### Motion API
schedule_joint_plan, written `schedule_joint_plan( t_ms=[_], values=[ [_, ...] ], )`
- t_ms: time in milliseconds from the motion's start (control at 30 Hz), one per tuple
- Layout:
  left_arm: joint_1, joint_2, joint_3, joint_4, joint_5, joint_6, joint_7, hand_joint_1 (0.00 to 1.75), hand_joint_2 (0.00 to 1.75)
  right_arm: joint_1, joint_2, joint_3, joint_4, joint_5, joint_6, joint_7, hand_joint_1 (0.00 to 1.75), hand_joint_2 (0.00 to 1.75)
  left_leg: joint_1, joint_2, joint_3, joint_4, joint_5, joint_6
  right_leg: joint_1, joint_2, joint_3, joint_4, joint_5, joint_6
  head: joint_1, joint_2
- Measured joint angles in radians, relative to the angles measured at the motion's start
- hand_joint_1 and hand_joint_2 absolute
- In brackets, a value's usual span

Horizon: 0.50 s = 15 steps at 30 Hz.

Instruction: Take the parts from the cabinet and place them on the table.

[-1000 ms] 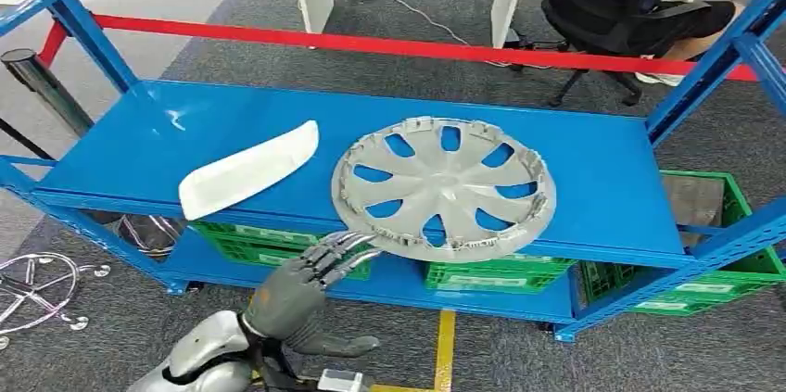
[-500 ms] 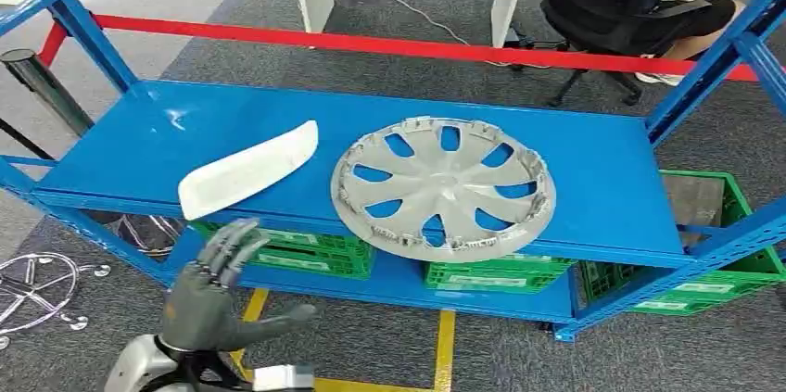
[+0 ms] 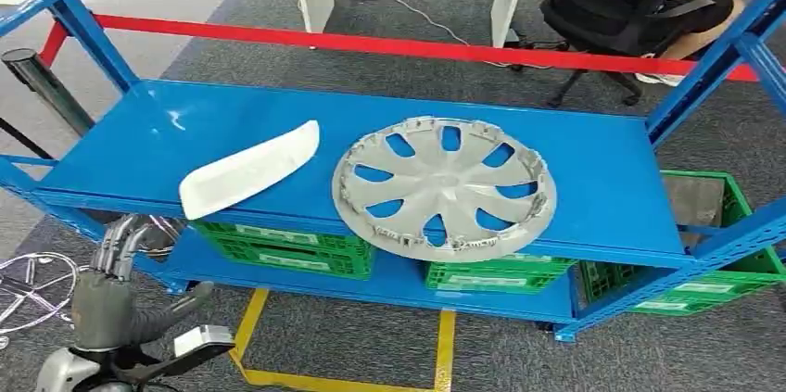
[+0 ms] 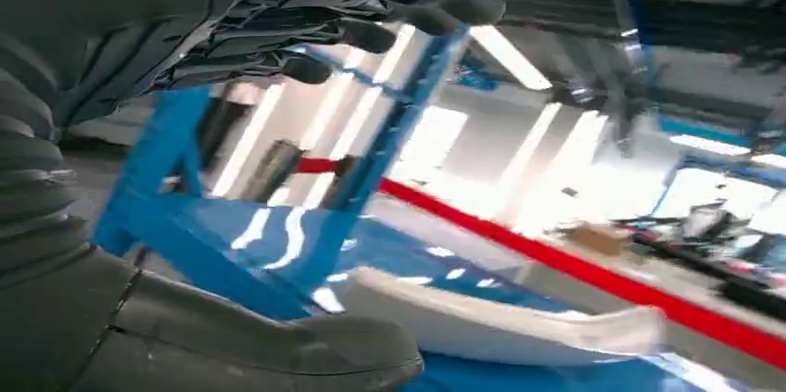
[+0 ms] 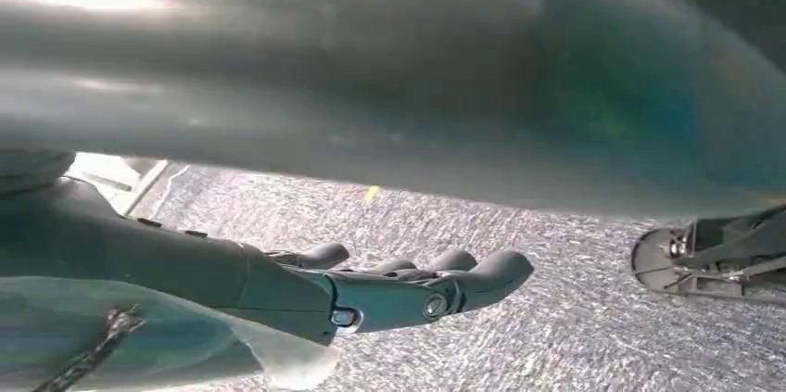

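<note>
1. Head view: left hand (image 3: 109, 290) hangs empty, fingers apart, below the shelf (image 3: 593, 179); the thin, light-looking white trim (image 3: 248, 170) overhangs the front lip, the stiff hubcap (image 3: 445, 186) beside it.
2. Left wrist view: spread fingers (image 4: 306, 21) clear of the trim.
3. Right wrist view: right hand (image 5: 371, 285) empty, fingers loosely extended.

Silver arm, grey ribbed wrist cover, dark grey left hand (image 3: 104, 295) with metallic fingers.

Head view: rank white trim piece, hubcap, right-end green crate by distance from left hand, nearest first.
From the left hand:
1. White trim piece, left part of the blue shelf.
2. Hubcap, shelf middle, overhanging the front edge.
3. Green crate, far right, lower level.
</note>
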Motion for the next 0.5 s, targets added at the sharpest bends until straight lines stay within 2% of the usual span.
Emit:
schedule_joint_plan(
  t_ms=[267,500],
  values=[
    [-0.103,-0.002,0.045,0.161,0.031,-0.016,0.010,0.00,1.75,0.000,-0.018,0.011,0.026,0.000,-0.043,0.000,0.00,0.00,0.000,0.000,0.000,0.000,0.001,0.000,0.000,-0.001,0.000,0.000,0.000,0.000,0.000,0.000],
    [-0.266,-0.012,0.043,0.340,-0.016,-0.014,0.073,0.00,1.75,-0.005,-0.087,0.056,0.139,0.000,-0.119,0.000,0.00,0.00,0.000,0.000,0.000,0.000,0.001,0.001,0.000,-0.001,0.001,0.000,0.001,0.000,0.000,0.000]
  ],
)
